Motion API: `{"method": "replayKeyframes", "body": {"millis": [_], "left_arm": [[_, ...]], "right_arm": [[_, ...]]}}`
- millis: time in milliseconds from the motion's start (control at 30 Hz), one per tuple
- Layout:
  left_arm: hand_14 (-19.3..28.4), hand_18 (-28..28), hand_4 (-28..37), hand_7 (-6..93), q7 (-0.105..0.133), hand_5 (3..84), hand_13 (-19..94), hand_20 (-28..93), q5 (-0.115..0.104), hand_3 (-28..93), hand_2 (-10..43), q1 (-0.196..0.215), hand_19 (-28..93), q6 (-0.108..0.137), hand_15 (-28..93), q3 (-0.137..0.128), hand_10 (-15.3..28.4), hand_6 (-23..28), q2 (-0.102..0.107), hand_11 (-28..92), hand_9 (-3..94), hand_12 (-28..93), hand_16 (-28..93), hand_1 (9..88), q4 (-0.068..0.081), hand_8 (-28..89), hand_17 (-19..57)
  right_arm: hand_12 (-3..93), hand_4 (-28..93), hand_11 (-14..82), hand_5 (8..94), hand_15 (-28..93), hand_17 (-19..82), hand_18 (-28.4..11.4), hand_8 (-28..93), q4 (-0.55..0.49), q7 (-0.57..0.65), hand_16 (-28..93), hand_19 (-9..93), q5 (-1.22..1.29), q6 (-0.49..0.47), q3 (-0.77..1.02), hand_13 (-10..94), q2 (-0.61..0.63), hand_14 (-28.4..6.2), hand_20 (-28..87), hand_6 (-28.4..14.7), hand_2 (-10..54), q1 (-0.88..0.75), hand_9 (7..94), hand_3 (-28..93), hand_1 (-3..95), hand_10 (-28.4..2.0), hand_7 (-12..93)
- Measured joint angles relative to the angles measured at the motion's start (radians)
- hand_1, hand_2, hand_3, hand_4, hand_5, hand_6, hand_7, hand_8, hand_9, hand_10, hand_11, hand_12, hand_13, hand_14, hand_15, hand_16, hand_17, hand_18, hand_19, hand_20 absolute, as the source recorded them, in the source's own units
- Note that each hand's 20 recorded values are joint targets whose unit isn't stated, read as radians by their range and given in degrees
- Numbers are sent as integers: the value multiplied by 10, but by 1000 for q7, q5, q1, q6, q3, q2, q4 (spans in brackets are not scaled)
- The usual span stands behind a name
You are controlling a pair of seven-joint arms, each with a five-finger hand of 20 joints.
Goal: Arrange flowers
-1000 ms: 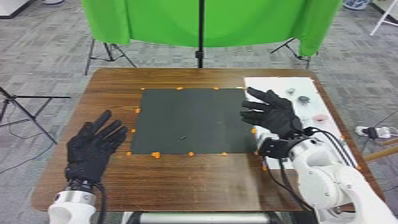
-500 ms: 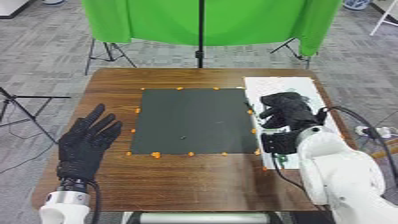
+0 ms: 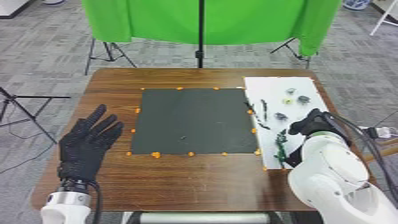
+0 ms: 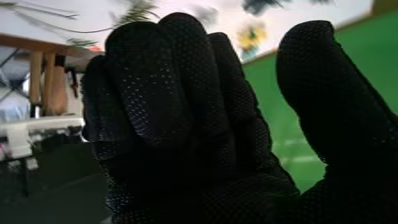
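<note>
Brown table (image 3: 187, 185), grey floor (image 3: 40, 65); left robot hand (image 3: 83, 150) partly open, right robot hand (image 3: 313, 123) mostly shut, one yellow flower (image 3: 288, 101) beyond it.

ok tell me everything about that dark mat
The mat is dark grey, matte and oblong, lying flat on the wooden table. Orange bits dot its edges, a small dark mark shows on its near part, and the white sheet runs along its right side. The left hand is beside it, not touching.
</note>
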Motion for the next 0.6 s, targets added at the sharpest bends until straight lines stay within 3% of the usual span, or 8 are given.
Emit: {"method": "replayKeyframes", "body": {"millis": [133,600], "left_arm": [[264,253,-283,96,-7,371,236,55,1,785,95,4,520,0,465,-3,192,90,-6,219,327,97,-85,198,-1,-90,-107],[267,253,-283,98,-27,374,239,55,3,782,99,10,526,0,476,-10,194,92,-18,225,331,94,-88,200,-4,-91,-106]], "right_arm": [[183,-217,406,692,616,483,-230,-101,20,2,104,932,50,-73,-4,767,-16,-139,132,-94,-82,0,756,713,415,-208,187],[184,-225,435,701,633,492,-221,-109,142,9,108,932,-2,-92,-135,768,-25,-130,165,-81,-84,54,756,700,415,-199,249]]}}
